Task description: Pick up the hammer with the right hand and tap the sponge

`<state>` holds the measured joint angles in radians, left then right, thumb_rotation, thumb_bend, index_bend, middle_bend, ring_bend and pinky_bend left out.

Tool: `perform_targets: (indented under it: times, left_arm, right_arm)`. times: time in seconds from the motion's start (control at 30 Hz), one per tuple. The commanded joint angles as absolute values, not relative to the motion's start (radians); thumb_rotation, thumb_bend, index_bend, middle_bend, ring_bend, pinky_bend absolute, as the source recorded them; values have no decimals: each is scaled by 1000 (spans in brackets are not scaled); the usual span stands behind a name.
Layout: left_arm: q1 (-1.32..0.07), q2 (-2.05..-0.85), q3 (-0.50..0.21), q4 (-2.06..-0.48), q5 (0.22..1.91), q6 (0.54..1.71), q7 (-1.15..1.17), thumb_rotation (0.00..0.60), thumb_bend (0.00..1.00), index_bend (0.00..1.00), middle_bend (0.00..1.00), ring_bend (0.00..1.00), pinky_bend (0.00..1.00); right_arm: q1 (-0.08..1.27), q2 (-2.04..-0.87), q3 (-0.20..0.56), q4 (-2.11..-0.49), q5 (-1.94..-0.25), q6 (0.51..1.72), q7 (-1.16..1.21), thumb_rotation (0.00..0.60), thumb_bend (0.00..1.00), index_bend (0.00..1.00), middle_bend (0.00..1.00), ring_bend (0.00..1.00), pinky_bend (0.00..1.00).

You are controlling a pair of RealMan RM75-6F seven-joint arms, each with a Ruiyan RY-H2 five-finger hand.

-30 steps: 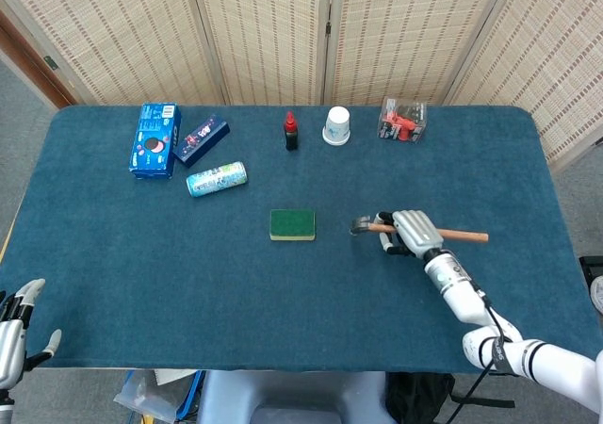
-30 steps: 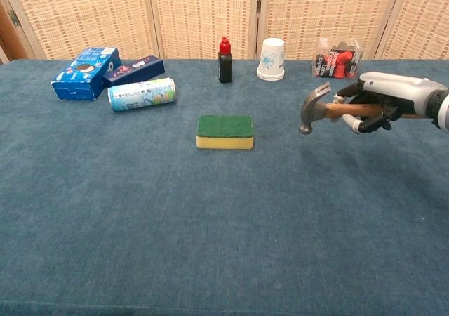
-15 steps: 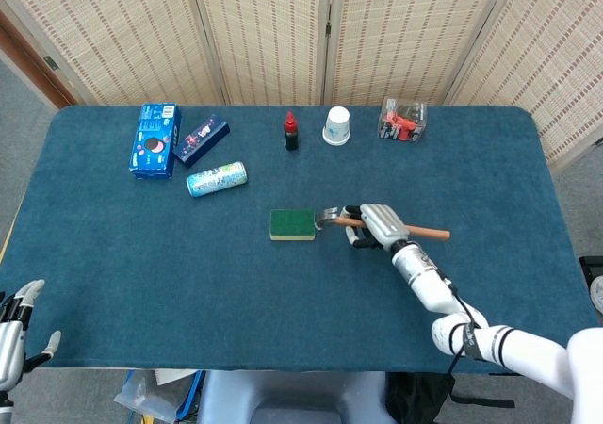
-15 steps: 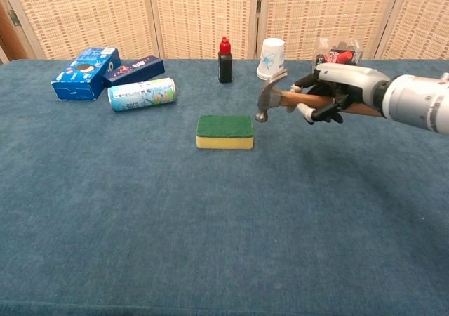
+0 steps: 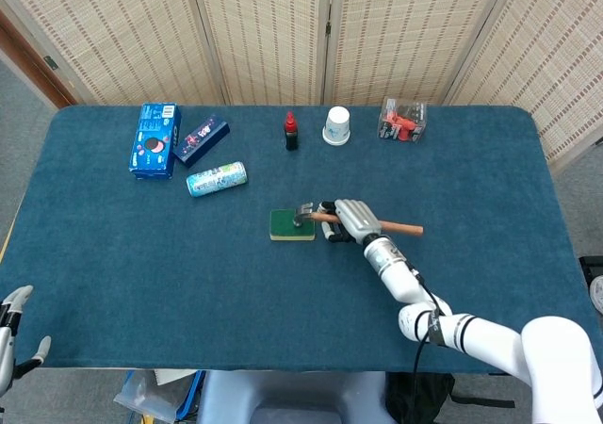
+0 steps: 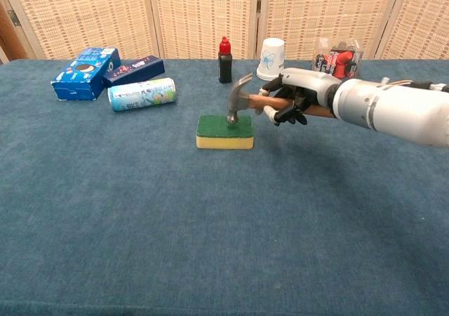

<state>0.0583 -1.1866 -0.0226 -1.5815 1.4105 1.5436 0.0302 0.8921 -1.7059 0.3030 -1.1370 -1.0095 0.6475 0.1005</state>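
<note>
Wooden-handled steel hammer (image 6: pixel 240 104) head sits on green-topped yellow sponge (image 6: pixel 224 132).

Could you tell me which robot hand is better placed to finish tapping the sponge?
The right robot hand: it grips the hammer, whose head is over the sponge. The left sits off the table's near corner.
</note>
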Motion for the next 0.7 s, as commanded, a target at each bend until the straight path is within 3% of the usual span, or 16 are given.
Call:
perform_targets:
  times: [0.03,0.7]
  left_arm:
    - [59,-1189,-22,-1579,1410,1542,28,600,317,82,126,135,0]
    - [55,-1191,-23,-1592,1428,1543,43,600,318,82,126,135,0]
  right_arm:
    - [910,-1730,296,-1104,-981,627,71,600,819,665,770,701,727]
    - [854,-1638,310,-1220,-1063,714,145,600,819,673,774,710,727]
